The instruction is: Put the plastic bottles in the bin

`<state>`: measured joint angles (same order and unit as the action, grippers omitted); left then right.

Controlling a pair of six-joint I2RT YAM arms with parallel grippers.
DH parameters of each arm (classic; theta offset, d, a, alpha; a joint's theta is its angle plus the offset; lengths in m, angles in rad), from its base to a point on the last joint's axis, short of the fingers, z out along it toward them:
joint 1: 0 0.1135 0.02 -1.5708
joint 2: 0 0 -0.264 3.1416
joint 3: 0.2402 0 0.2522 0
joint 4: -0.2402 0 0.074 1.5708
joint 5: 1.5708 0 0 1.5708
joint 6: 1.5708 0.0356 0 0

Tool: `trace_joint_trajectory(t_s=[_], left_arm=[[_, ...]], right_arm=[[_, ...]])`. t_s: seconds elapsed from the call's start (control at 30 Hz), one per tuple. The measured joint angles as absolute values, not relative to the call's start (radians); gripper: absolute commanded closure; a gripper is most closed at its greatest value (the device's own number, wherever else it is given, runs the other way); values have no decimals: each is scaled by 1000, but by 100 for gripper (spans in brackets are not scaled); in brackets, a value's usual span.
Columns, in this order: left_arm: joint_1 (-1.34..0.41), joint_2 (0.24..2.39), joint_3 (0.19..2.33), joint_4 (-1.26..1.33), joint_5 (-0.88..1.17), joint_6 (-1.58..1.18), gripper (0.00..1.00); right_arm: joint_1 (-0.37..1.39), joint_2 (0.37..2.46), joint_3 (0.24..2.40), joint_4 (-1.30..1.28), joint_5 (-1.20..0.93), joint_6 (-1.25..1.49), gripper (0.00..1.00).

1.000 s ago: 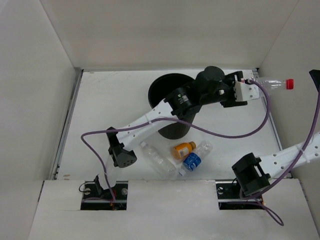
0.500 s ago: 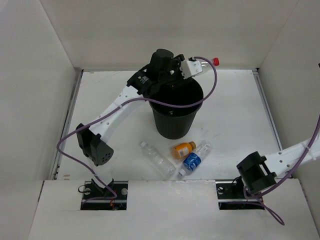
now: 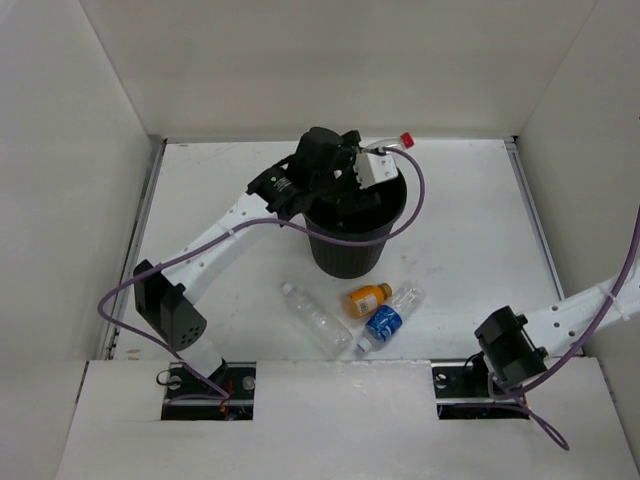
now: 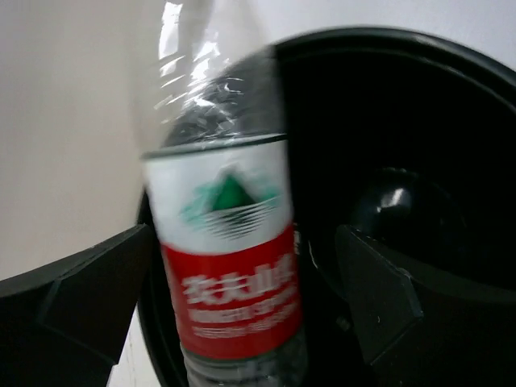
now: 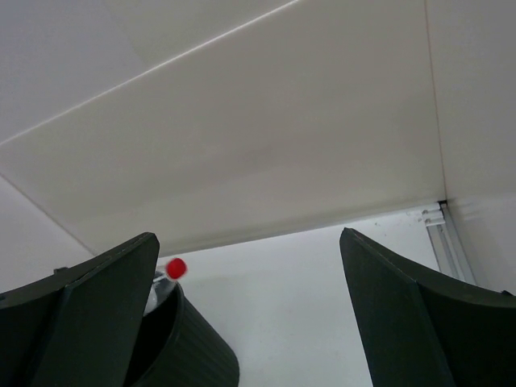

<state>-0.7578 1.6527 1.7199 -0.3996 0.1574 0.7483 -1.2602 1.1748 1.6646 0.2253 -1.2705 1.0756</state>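
Left gripper [image 4: 243,235] releases the clear red-labelled plastic bottle [image 4: 234,298] over the black round bin [image 3: 350,250]. Right gripper [image 5: 248,235] gapes, empty.

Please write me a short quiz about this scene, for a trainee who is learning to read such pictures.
1. True or false: the right gripper holds a bottle.
2. How many bottles lie on the table?
3. What does the left gripper hold at the bin? A. a can. B. red-label bottle. C. nothing.
Key: 1 false; 2 three; 3 C.
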Motion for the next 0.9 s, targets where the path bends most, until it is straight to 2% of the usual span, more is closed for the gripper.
trace_joint_trajectory(t_s=[0.23,0.4,0.5,0.63,0.8,0.9], left_arm=[[-723,1567,1644,-407,156,749,0],[-566,1549,1760,-406,144,751,0],[-417,1544,1869,-366,107,749,0],[-218,1490,1903,-278,-33,742,0],[-44,1318,1726,-229,-177,722,0],[15,1230,1631,-236,-211,712,0]], right_arm=[[-1189,1181,1723,74,-1270,823,0],[-1026,1146,1747,-286,-1141,387,0],[-749,1108,1737,-532,-883,60,0],[-318,971,1513,-692,-569,-229,0],[123,847,1358,-879,-296,-439,0],[359,794,1308,-991,-209,-478,0]])
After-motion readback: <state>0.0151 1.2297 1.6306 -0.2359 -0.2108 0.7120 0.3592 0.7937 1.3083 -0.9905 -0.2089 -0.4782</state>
